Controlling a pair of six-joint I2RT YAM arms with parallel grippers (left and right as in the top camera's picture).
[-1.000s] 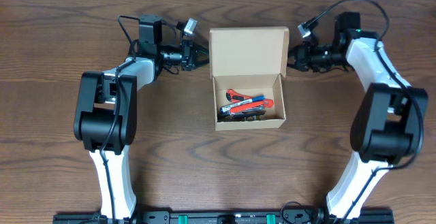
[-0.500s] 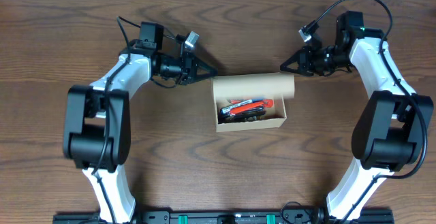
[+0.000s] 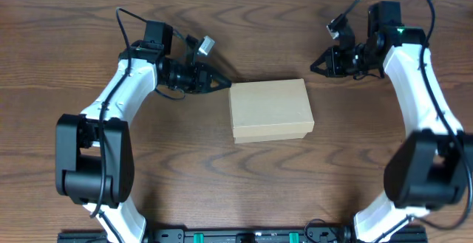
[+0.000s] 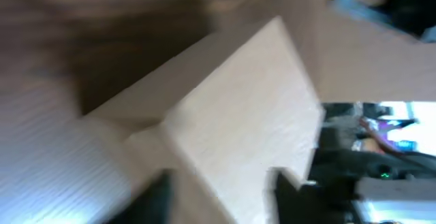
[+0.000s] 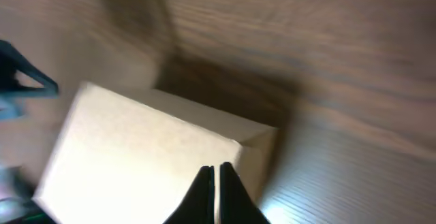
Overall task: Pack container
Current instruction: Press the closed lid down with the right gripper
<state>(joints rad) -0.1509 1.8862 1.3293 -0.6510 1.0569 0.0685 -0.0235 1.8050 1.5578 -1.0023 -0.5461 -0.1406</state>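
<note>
The container (image 3: 269, 110) is a plain tan cardboard box lying in the middle of the table with its flap lid folded down, so its contents are hidden. My left gripper (image 3: 224, 84) points at the box's back left corner, almost touching it. In the left wrist view the container (image 4: 231, 115) takes up the middle of the frame, and the left gripper (image 4: 221, 198) is open, its dark fingers (image 4: 158, 198) spread over the lid. My right gripper (image 3: 313, 66) hovers behind the box's back right corner, apart from it. In the right wrist view the right gripper (image 5: 216, 190) is shut and empty above the container (image 5: 143, 149).
A dark wooden table (image 3: 236, 176) carries only the box. Both arm bases (image 3: 96, 162) stand at the front left and front right. A black rail (image 3: 236, 235) runs along the front edge.
The upright lid has swung down and the box now lies closed, hiding the markers inside. My left gripper opened. It moved to the box's back left corner, and my right gripper rose a little.
</note>
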